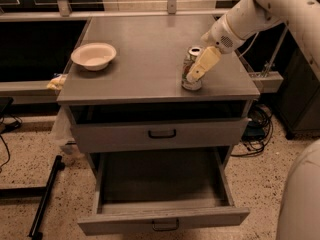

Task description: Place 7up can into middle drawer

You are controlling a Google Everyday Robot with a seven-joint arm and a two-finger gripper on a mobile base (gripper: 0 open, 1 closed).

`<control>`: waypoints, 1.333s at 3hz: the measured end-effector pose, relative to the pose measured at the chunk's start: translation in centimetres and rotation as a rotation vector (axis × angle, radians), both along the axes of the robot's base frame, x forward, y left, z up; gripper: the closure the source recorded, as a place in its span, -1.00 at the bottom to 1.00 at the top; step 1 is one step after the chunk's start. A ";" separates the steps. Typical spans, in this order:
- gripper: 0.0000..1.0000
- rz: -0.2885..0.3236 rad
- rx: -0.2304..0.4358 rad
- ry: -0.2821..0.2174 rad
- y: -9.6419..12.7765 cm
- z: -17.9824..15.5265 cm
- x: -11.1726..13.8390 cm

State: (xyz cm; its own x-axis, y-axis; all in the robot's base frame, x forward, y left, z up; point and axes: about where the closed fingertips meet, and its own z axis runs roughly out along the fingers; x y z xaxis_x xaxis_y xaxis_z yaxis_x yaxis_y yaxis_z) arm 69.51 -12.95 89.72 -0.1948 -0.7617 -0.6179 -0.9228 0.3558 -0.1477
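The 7up can [189, 59] stands upright near the front right of the grey cabinet top [145, 59]. My gripper [194, 73] comes in from the upper right on the white arm [240, 19] and is right at the can, its yellow tip lying across the can's front. The middle drawer [125, 223] is pulled far out below, its long tray showing nothing inside, with a small dark handle [165, 227] on its low front panel.
A cream bowl [93, 55] sits at the top's left side. The taller-fronted drawer [160, 134] above the open one is shut. Cables [255, 129] lie on the floor at the right. A dark bar [45, 196] lies on the floor at the left.
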 end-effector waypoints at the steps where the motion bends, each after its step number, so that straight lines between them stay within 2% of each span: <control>1: -0.63 0.008 0.042 0.015 1.0 -0.9 0.2; 3: 0.31 0.051 0.089 0.005 1.6 -0.4 -3.1; 4: 0.77 0.078 0.105 -0.024 0.5 0.8 -7.3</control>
